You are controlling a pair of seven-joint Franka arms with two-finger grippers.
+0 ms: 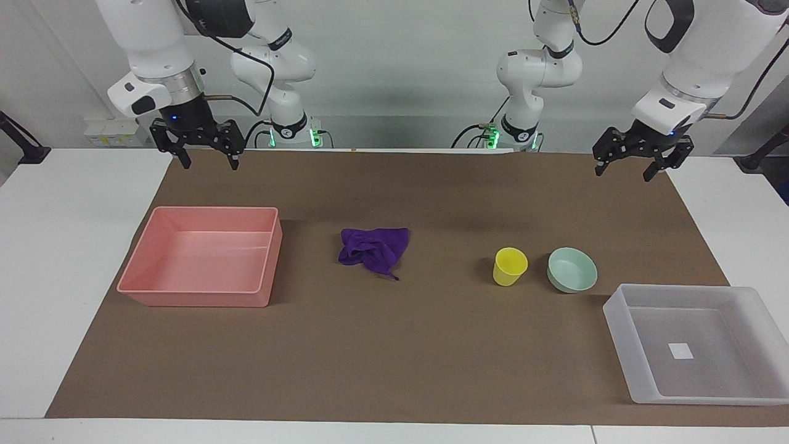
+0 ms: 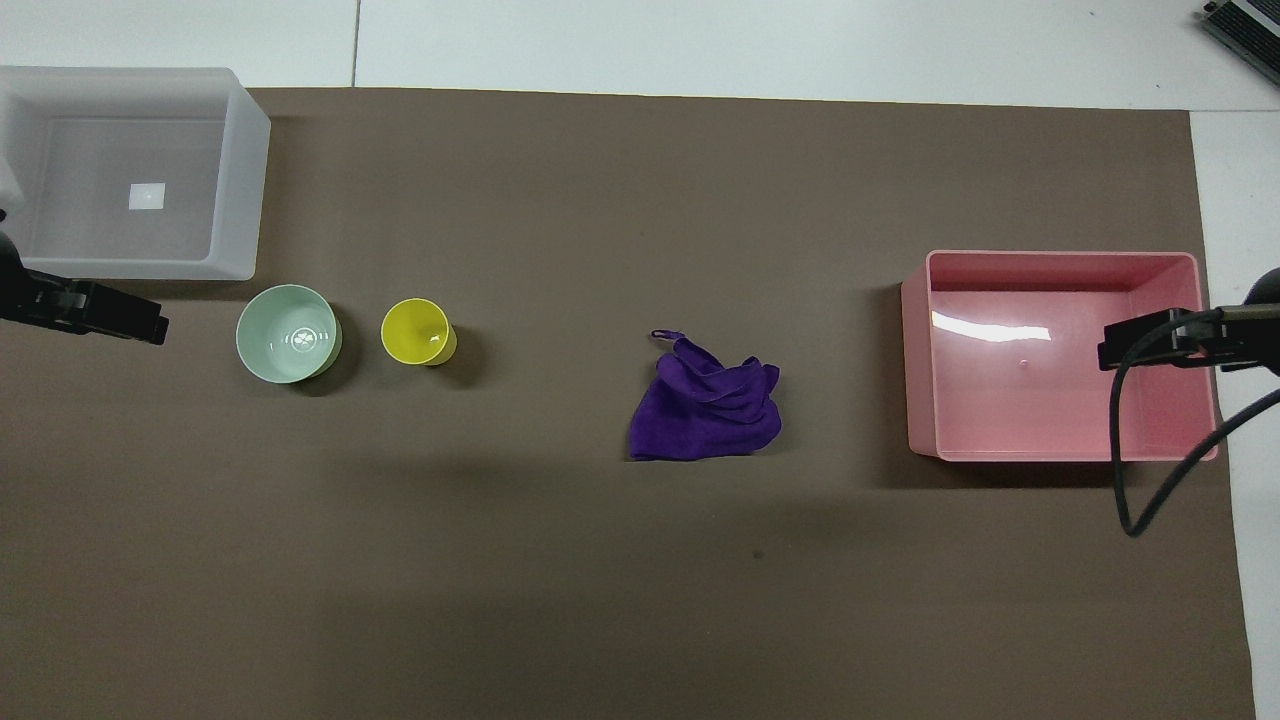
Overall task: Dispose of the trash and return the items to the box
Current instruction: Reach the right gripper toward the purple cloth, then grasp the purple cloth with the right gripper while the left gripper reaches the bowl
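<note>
Hovering high, both grippers hold their jaws apart, gripping nothing.
Right gripper (image 1: pixel 206 154) hangs over the mat's robot-side edge by the pink bin (image 1: pixel 203 257); left gripper (image 1: pixel 637 163) over the same edge, at the clear bin's end. Rag (image 1: pixel 374 248), cup (image 1: pixel 510 266), bowl (image 1: pixel 572 269) on the desk (image 1: pixel 74 259), outside the tray (image 1: pixel 696 342).
</note>
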